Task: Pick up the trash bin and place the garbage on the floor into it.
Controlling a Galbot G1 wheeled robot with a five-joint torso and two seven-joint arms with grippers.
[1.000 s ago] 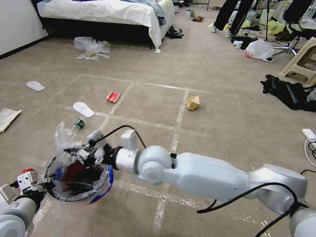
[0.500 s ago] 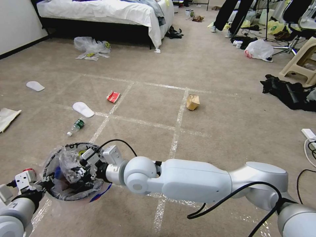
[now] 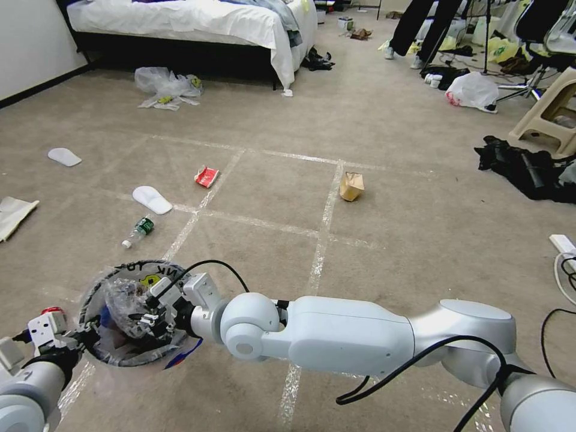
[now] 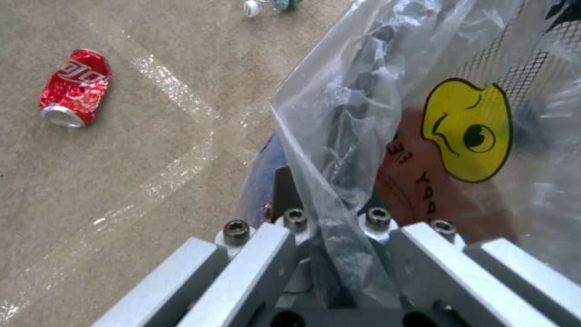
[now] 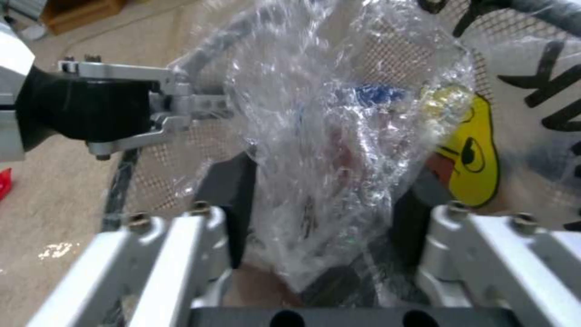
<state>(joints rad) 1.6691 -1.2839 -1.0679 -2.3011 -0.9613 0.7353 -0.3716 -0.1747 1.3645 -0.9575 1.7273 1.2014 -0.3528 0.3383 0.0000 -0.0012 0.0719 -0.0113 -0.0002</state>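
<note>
The left gripper was closed on the near-left rim of the bin, pinching its clear liner. The liner carried a yellow face and black letters, "NK" legible at the far rim. The right gripper sat inside the bin, fingers parted around a crumpled clear bag. Beyond, on the carpet, lay a green-labelled bottle, a white slipper, a red wrapper and a brown bag.
</note>
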